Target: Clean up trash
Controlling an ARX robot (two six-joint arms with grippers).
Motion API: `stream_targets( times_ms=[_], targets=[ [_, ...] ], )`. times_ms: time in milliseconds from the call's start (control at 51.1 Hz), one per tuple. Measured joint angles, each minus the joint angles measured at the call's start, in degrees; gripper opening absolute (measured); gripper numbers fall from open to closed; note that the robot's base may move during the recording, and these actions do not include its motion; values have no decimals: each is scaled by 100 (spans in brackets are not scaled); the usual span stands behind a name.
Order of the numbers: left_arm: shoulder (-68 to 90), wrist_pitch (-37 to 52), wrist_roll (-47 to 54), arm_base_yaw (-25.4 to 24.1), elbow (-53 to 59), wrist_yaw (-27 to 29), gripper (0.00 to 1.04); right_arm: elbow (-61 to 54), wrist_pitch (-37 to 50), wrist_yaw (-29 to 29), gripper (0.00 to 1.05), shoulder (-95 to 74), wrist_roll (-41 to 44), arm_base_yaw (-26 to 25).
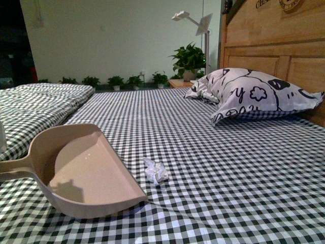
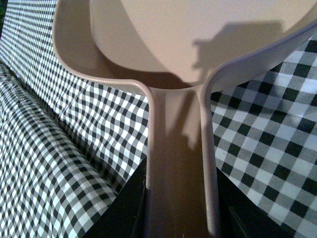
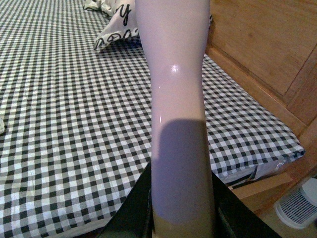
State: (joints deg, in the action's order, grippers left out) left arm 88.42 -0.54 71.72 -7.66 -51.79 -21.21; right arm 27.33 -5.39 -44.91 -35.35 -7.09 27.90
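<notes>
The trash [image 1: 156, 171], a small crumpled white wad, lies on the checked bedsheet just right of the beige dustpan [image 1: 86, 173]. The dustpan rests on the bed with its open lip toward the wad; it is empty. My left gripper [image 2: 181, 218] is shut on the dustpan handle [image 2: 176, 163], out of the front view. My right gripper [image 3: 183, 223] is shut on the pale brush handle [image 3: 176, 99], held over the bed near its right edge; the bristles are out of view. At the edge of the right wrist view shows a bit of white, possibly the wad [image 3: 2, 124].
A black-and-white patterned pillow [image 1: 254, 94] lies at the far right against the wooden headboard [image 1: 284, 46]. A folded checked quilt [image 1: 35, 101] lies at the left. Potted plants [image 1: 190, 58] and a lamp stand beyond. A white appliance [image 3: 299, 206] sits on the floor by the bed edge.
</notes>
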Motion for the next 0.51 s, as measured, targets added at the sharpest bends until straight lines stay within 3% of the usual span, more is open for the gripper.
stream_targets(
  times_ms=[508],
  targets=[
    [511,188,-160,350,-240,-81,28,2,0,2,20,0,0,0]
  ],
)
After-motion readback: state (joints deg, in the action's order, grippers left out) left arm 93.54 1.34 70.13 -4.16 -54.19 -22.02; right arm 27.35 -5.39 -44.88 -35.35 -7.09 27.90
